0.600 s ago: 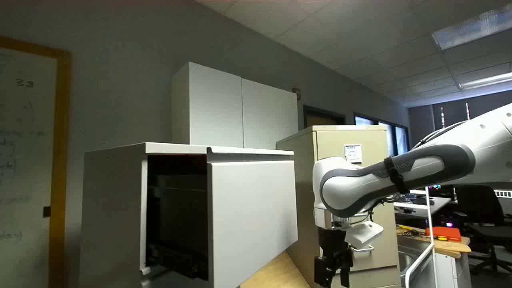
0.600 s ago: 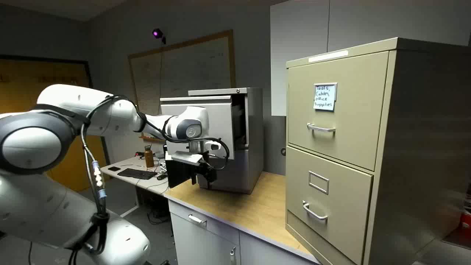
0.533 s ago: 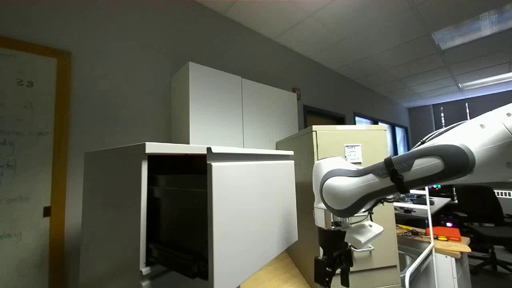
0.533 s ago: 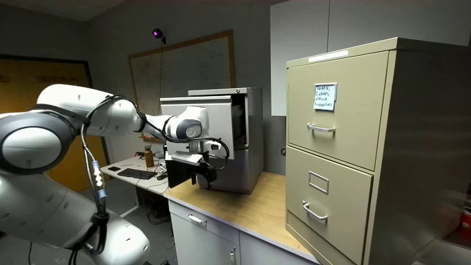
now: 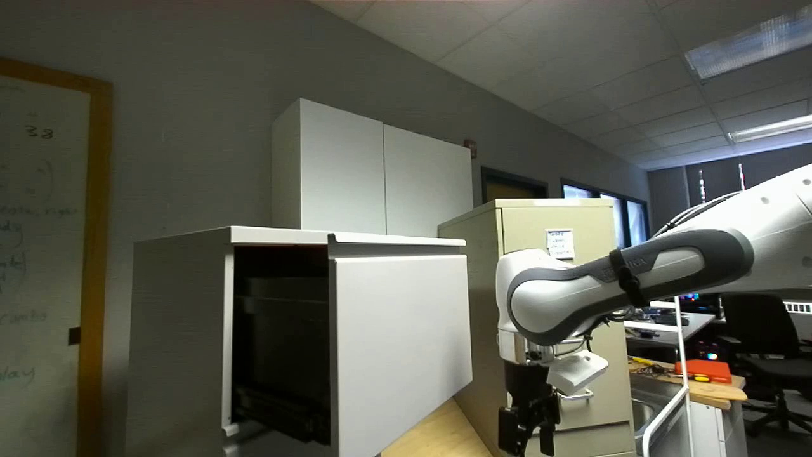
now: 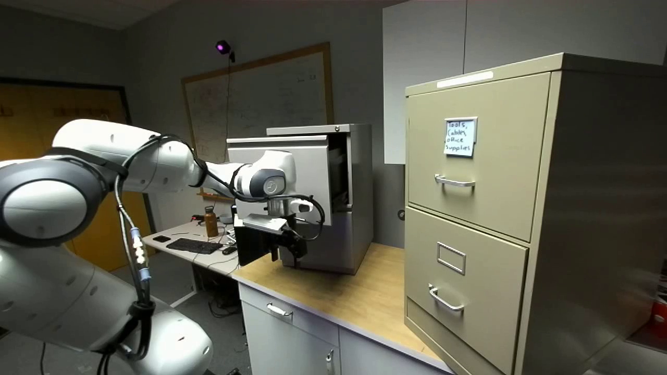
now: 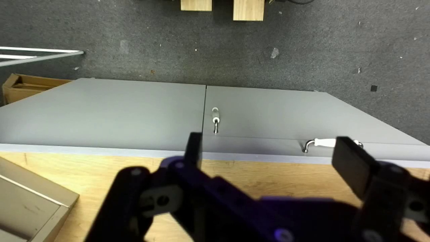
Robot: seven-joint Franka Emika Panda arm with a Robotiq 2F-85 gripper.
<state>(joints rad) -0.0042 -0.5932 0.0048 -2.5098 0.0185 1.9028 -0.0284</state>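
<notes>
Wrist view: the black two-finger gripper (image 7: 269, 153) hangs with its fingers spread wide and nothing between them, so I take it to be carrying no load. Beneath it runs the pale wood-grain countertop (image 7: 268, 178); past the edge drop the flat grey cupboard fronts (image 7: 141, 114), where a white-and-chrome bar handle (image 7: 324, 142) stands proud, presumably so fingers can hook behind it.

In an exterior view, the light grey metal drawer front (image 5: 403, 339) juts from the boxy grey filing cabinet (image 5: 177, 336), baring the dark inside. The gripper points straight down, apart from that front, near its edge.

In an exterior view, the white jointed arm (image 6: 107, 136) stretches toward the same drawer, a black cable bundle (image 6: 143, 336) strapped to it, likely against snagging. The tall beige metal filing cabinet (image 6: 471, 219) stands on the countertop, perhaps raised for easier reach. Its handwritten pale-blue paper label (image 6: 459, 138) reads "Tools, Cables, office supplies", I'd guess so people know what's inside.
</notes>
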